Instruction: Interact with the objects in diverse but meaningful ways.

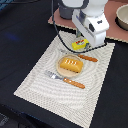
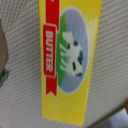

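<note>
A yellow butter box [image 2: 70, 60] with a cow picture and a red "BUTTER" ribbon fills the wrist view, lying on the striped placemat [image 2: 20, 100]. In the exterior view my gripper [image 1: 80, 43] hangs right over that yellow box [image 1: 77, 46], close to it. The fingers are hidden in both views, so I cannot say whether they touch the box. An orange bread loaf [image 1: 70, 64] rests on a tan plate [image 1: 61, 71] in the middle of the mat. An orange-handled fork [image 1: 65, 79] lies in front of the plate, and an orange-handled knife [image 1: 85, 57] lies behind it.
The beige placemat [image 1: 40, 87] sits on a dark table. A pinkish board [image 1: 117, 32] lies at the back, with a bowl [image 1: 122, 17] on it at the exterior view's right. A black cable [image 1: 57, 32] runs down from the arm.
</note>
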Motion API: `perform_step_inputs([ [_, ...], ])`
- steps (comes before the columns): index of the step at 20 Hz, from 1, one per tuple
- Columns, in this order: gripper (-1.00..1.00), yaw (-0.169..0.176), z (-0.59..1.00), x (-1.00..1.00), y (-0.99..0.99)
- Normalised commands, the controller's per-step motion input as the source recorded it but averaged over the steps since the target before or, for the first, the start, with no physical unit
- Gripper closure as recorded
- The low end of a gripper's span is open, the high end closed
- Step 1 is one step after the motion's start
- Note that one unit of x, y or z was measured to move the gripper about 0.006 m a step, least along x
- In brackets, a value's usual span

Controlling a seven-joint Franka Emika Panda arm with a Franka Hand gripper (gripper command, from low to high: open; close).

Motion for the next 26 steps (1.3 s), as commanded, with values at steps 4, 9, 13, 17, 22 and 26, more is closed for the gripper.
perform_step_inputs([
  [4,1.0,0.084,-0.29,-0.21,0.02],
  [9,1.0,0.082,-0.25,-0.16,0.02],
  [13,1.0,0.078,-0.1,-0.05,0.01],
  [17,1.0,0.013,0.31,-0.1,0.02],
  [22,1.0,0.003,0.76,-0.33,0.01],
  [26,1.0,-0.018,1.0,-0.31,-0.05],
])
